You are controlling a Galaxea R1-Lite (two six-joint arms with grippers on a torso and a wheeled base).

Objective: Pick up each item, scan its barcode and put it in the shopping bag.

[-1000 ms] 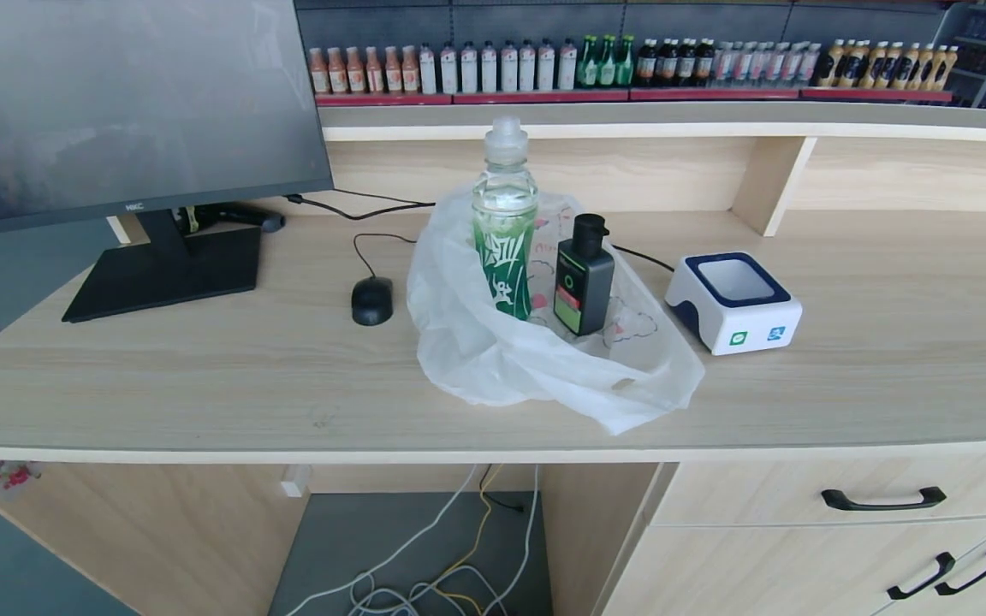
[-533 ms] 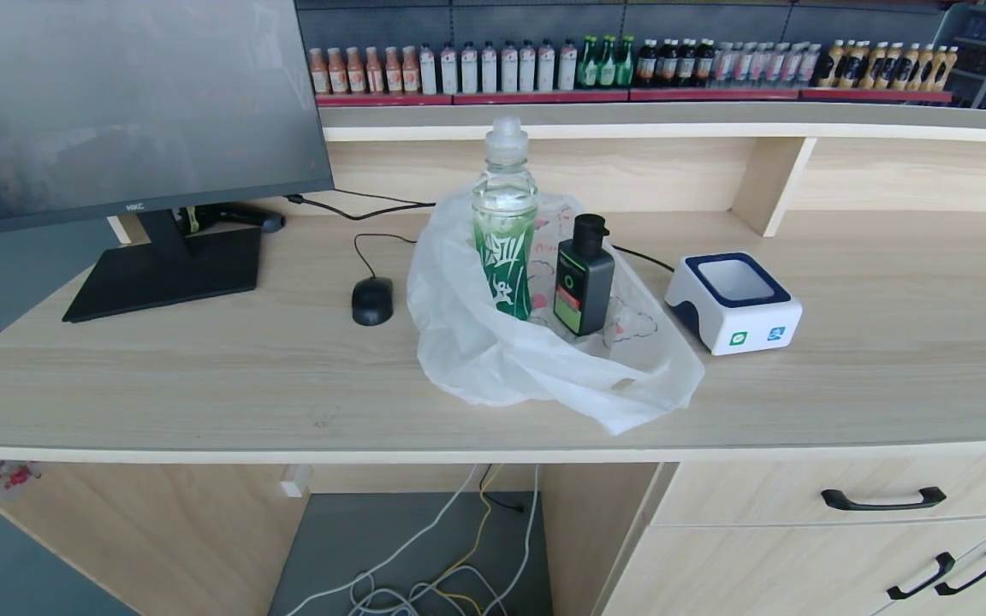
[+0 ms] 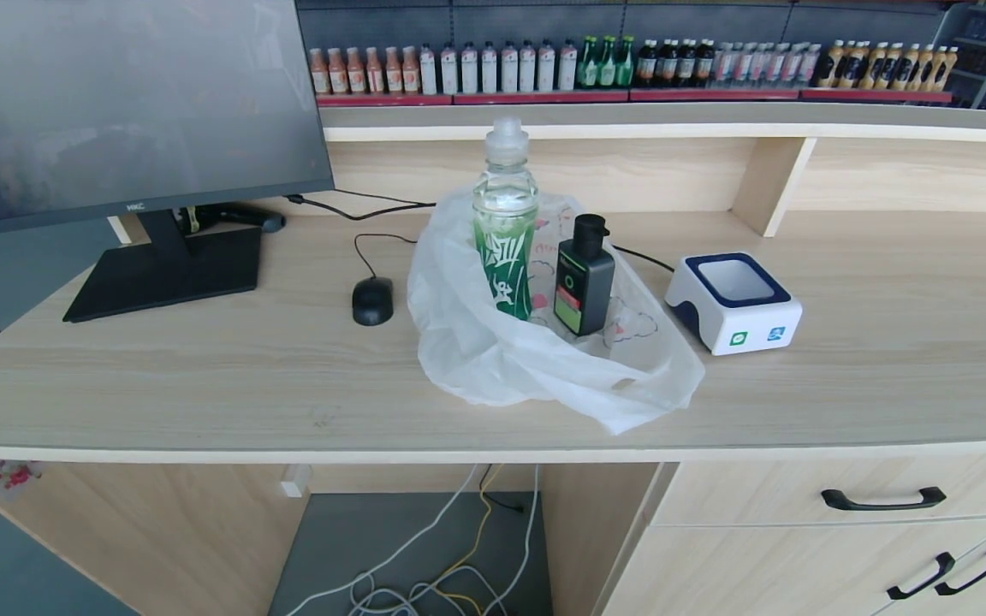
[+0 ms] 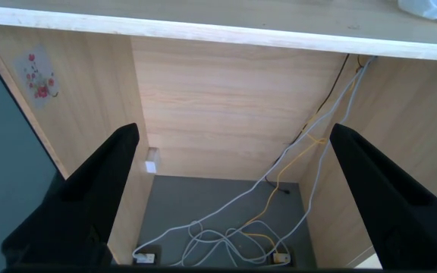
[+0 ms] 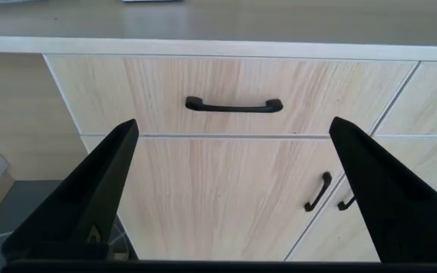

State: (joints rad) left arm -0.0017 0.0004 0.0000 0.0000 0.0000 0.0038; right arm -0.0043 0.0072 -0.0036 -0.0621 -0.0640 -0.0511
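Head view: green bottle (image 3: 506, 248) and dark bottle (image 3: 583, 278) seen upright inside shopping bag (image 3: 493, 364), left of scanner (image 3: 733, 304). Left gripper (image 4: 234, 127) and right gripper (image 5: 234, 121) positioned in front of counter (image 3: 202, 385), higher than its top, fingers apart, nothing gripped; both bottles judged farther.

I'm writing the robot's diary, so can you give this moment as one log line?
left gripper: open, facing under-counter cables | right gripper: open, facing drawers | green bottle, black bottle: upright in shopping bag | scanner: beside bag

1 bag (image 3: 493, 359), 1 drink btl (image 3: 506, 248), 1 black btl (image 3: 583, 287), 1 scanner (image 3: 737, 304), 1 mouse (image 3: 371, 300), 1 monitor (image 3: 125, 111).
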